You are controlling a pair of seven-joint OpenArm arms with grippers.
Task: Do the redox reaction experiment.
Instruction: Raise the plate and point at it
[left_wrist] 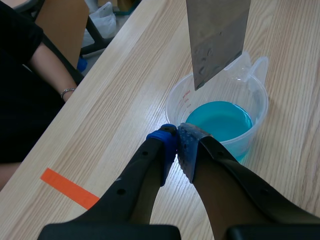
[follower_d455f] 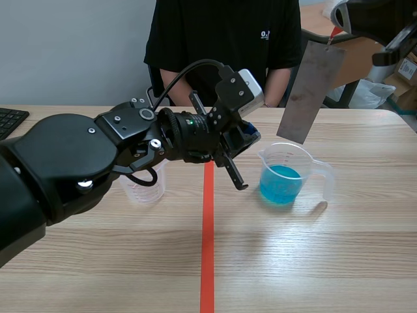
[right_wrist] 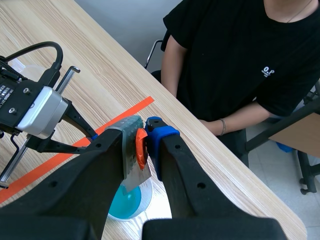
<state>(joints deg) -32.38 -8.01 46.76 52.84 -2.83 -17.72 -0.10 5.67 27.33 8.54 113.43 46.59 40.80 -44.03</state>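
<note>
A flat grey metal strip [follower_d455f: 311, 91] is gripped at its upper end by a red clip in the right gripper [right_wrist: 142, 137] and hangs nearly upright, slightly tilted. Its droplet-marked lower end is poised just above a clear plastic measuring cup [follower_d455f: 293, 156]. This cup stands upright and is partly filled with bright blue liquid [follower_d455f: 281, 184]. A second clear cup [follower_d455f: 144, 188], partly hidden, stands well apart.

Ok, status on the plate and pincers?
Left pincer shut, empty, beside beaker. Right pincer shut on red clip holding metal plate, hanging above blue liquid, not dipped. Nothing between plate and beaker.
</note>
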